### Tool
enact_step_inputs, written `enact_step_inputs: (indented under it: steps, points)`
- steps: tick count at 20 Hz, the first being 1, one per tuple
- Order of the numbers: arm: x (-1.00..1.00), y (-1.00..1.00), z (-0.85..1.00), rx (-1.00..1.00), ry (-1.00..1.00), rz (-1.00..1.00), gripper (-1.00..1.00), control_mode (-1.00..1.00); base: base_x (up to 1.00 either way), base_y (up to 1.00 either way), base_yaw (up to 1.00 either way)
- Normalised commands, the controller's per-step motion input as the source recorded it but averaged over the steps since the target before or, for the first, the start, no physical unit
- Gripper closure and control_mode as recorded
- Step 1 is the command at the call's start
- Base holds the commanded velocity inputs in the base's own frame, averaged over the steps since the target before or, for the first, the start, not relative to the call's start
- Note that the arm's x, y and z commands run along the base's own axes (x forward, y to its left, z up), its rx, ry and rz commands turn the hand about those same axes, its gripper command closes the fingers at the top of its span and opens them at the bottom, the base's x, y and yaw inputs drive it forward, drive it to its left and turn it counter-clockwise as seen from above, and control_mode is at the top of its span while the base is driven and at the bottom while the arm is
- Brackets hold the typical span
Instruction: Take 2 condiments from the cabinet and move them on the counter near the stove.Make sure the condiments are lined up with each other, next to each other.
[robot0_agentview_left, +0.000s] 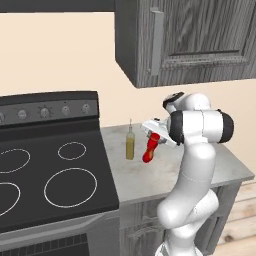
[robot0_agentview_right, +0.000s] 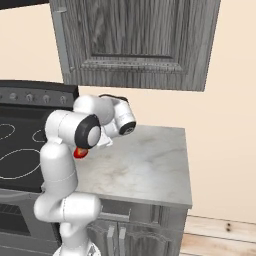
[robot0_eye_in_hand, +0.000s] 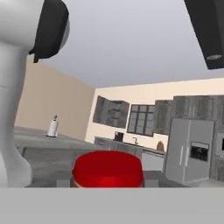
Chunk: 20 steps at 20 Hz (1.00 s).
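Note:
The olive-yellow condiment bottle (robot0_agentview_left: 130, 145) stands upright on the counter (robot0_agentview_left: 205, 170), just right of the stove (robot0_agentview_left: 50, 172). Close to its right, the red squeeze bottle (robot0_agentview_left: 150, 150) leans with its base near the stone top. I cannot tell whether it touches. My gripper (robot0_agentview_left: 154, 135) comes in from the right and is shut on the red bottle's upper part. In the hand view the red bottle (robot0_eye_in_hand: 108, 168) sits between my gripper's (robot0_eye_in_hand: 108, 178) grey tips. From the right base view only a red patch of the bottle (robot0_agentview_right: 79, 153) shows behind the arm. The cabinet (robot0_agentview_left: 195, 40) hangs overhead with its door closed.
The counter (robot0_agentview_right: 150, 165) stretches right of the arm to its front and right edges. The cabinet's (robot0_agentview_right: 135, 40) underside hangs above the work spot. The stove's raised back panel with knobs (robot0_agentview_left: 45, 111) stands at the rear left.

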Motion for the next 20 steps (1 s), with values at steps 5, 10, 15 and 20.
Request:
enact_step_inputs:
  steps: [5, 10, 15, 20]
  points:
    - [0.09, 0.03, -0.05, 0.00, -0.17, 0.00, 1.00, -1.00, 0.00, 0.00, 0.00]
    - [0.01, 0.00, -0.14, 0.00, -0.14, 0.00, 1.00, -1.00, 0.00, 0.00, 0.00]
    - [0.00, 0.00, -0.15, 0.00, -0.12, 0.00, 1.00, -1.00, 0.00, 0.00, 0.00]
    - [0.00, 0.00, -0.10, 0.01, -0.10, 0.00, 1.00, -1.00, 0.00, 0.00, 0.00]
